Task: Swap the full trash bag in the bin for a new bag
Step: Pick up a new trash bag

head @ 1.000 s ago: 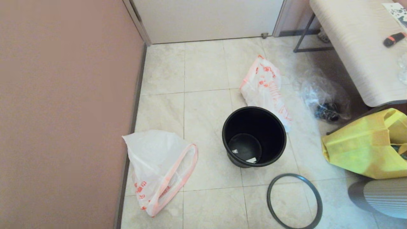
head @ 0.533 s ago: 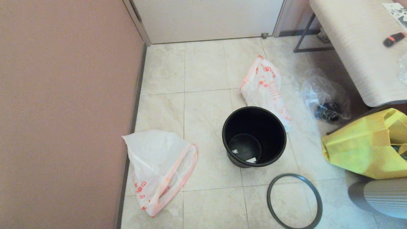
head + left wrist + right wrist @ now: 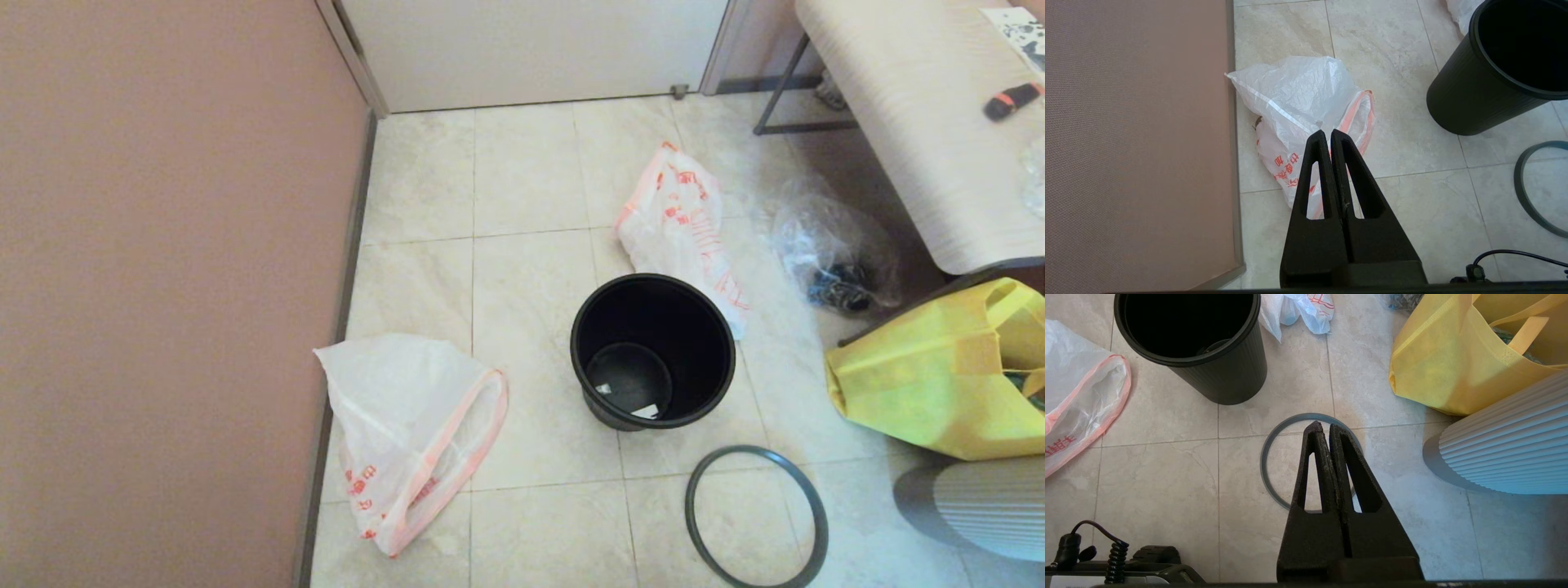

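The black bin (image 3: 653, 327) stands upright and empty in the middle of the tiled floor. Its dark grey hoop (image 3: 755, 449) lies flat on the floor in front of it. The full trash bag (image 3: 678, 229), white with dense orange print, lies just behind the bin. The limp new bag (image 3: 408, 425) lies by the wall to the bin's left. Neither gripper shows in the head view. My left gripper (image 3: 1329, 132) hangs shut and empty above the new bag (image 3: 1298, 94). My right gripper (image 3: 1323, 425) hangs shut and empty above the hoop (image 3: 1263, 465), near the bin (image 3: 1224, 375).
A clear crinkled bag (image 3: 833, 253) of dark items and a yellow fabric bag (image 3: 922, 376) lie right of the bin, under a pale bench (image 3: 914, 122). A white ribbed object (image 3: 980, 506) stands at the near right. A pink wall (image 3: 163, 286) borders the left.
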Robot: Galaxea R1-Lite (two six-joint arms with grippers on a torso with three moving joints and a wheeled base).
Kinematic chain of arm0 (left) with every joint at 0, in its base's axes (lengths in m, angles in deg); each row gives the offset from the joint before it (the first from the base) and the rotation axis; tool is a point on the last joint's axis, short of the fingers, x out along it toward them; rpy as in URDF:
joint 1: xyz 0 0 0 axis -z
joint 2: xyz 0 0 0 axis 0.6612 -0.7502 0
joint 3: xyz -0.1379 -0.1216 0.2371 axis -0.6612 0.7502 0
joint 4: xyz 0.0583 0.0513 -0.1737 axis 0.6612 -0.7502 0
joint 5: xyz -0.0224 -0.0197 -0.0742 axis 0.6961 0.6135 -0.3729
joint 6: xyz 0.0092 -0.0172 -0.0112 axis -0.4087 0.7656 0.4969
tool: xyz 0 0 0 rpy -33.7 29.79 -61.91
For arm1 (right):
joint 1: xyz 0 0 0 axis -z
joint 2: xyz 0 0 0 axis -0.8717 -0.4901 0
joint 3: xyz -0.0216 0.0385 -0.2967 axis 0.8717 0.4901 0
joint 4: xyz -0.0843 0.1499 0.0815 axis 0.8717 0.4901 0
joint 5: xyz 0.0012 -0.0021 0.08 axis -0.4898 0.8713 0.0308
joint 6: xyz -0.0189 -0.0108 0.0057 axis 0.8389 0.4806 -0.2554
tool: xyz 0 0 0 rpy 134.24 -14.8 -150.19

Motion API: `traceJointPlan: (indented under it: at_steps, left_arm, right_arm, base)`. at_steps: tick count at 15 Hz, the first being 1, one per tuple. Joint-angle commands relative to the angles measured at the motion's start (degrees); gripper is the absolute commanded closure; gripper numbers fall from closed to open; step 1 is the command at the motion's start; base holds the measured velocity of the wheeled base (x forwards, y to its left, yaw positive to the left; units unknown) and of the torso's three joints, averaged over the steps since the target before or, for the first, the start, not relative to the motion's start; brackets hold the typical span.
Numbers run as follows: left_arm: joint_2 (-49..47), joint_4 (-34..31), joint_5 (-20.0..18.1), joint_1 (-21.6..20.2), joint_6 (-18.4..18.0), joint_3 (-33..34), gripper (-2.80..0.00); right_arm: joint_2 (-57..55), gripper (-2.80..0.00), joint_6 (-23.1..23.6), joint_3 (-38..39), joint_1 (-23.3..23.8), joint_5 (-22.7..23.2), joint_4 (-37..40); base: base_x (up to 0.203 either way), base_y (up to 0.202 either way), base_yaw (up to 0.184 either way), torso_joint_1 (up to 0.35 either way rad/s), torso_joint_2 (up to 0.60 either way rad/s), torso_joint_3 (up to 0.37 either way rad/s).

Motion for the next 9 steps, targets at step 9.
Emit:
traceJointPlan:
  at_steps: [9]
  left_arm:
    - [-13.03,0.53,2.18,-0.17,2.74,-10.55,0.0]
  right_arm:
    - [-0.15,0.0,-0.01,0.01,-0.03,0.0,0.0]
  base:
    - [0.0,0.0,0.0,0.0,0.0,0.0]
